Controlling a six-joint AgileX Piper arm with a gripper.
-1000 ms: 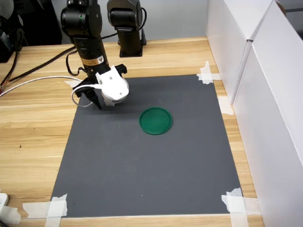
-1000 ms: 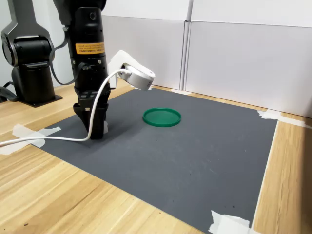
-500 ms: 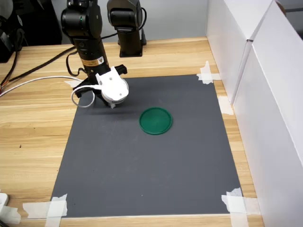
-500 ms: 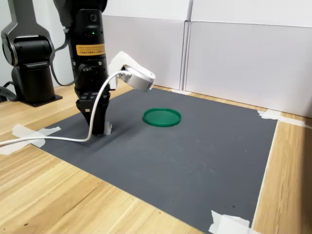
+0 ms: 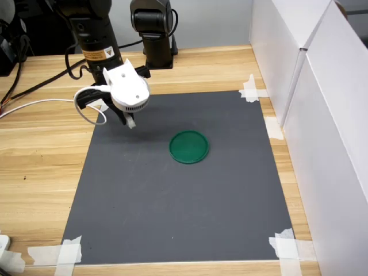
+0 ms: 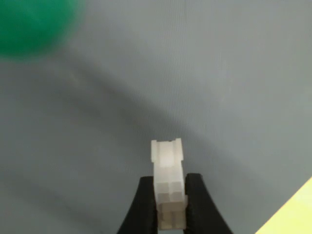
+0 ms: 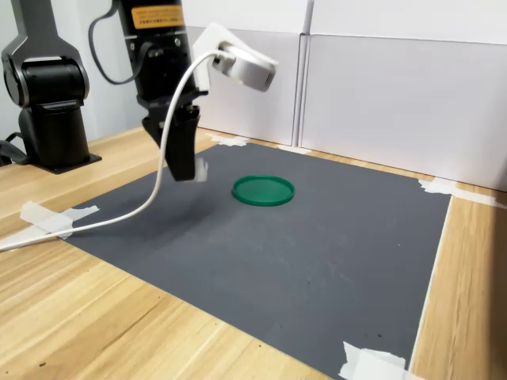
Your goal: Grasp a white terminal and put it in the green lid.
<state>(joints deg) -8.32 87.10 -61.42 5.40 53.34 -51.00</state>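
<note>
White terminal pinched and held clear of the mat

We see the gripper (image 6: 165, 207) with its 2 jaws pinching the white terminal (image 6: 166, 168) above the dark mat (image 5: 172, 195), well apart from the green lid (image 5: 189, 146). Nothing lies between them; tape strips (image 5: 63, 251) hold the mat's corners, and a white cable (image 7: 119, 218) trails onto the wooden table (image 7: 103, 317).

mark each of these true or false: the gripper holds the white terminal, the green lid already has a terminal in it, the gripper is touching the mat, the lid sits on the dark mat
1. The gripper holds the small whitish plastic terminal. True.
2. The round flat green plastic lid already contains a terminal. False: it is empty.
3. The gripper touches the dark grey mat. False: in the second exterior view it hangs above it.
4. The lid sits on the mat. True.
</note>
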